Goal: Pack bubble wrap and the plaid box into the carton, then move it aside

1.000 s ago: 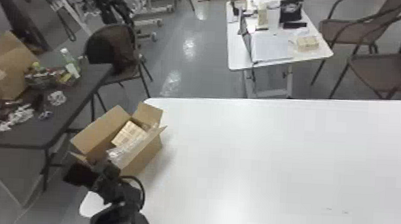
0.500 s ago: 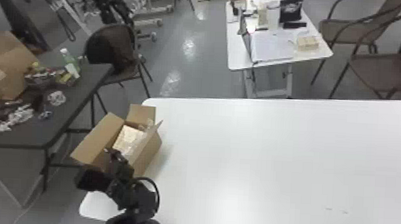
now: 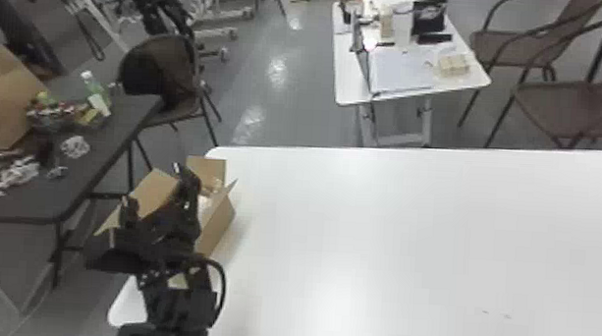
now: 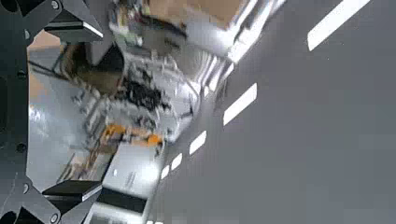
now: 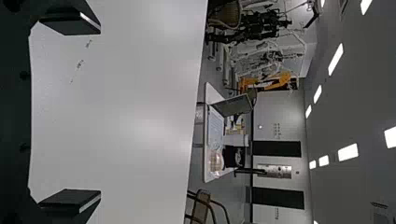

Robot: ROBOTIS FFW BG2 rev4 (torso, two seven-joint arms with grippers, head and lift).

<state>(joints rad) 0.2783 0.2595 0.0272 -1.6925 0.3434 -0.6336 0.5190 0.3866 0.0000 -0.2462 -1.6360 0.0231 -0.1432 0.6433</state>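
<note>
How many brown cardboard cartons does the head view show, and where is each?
2: an open carton on the white table, partly behind the left gripper, and a larger carton on the dark table. Others may be hidden.

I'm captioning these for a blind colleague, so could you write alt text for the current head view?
The robot's left gripper, fingers spread, partly hides an open carton at the left end of a white table; brown chairs stand beyond.
</note>
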